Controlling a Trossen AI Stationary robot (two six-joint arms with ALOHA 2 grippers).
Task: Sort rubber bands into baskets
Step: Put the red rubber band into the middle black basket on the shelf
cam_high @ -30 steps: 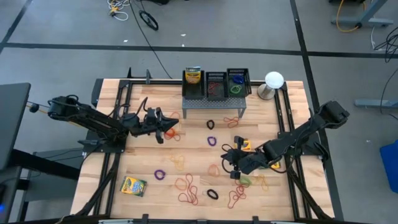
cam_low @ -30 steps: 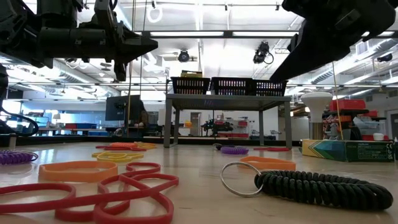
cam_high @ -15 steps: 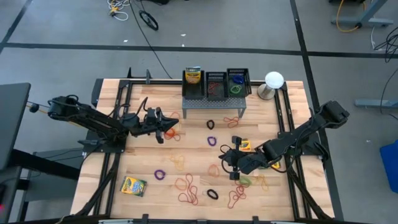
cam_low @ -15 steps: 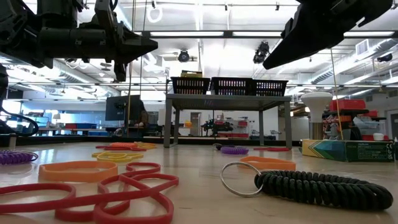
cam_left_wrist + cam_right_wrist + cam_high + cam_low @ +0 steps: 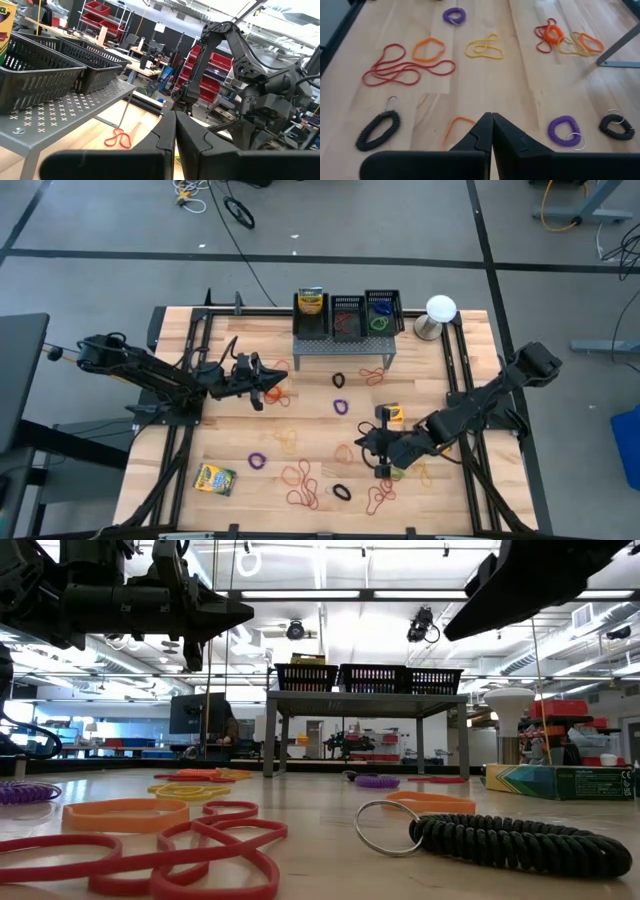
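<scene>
Many rubber bands [image 5: 303,477] lie spread on the table [image 5: 180,450]; only a few seem sorted into the 3 baskets [image 5: 347,315] on the grey stand [image 5: 343,346]. My left gripper [image 5: 272,383] and right gripper [image 5: 366,442] are both clenched, holding nothing.
</scene>
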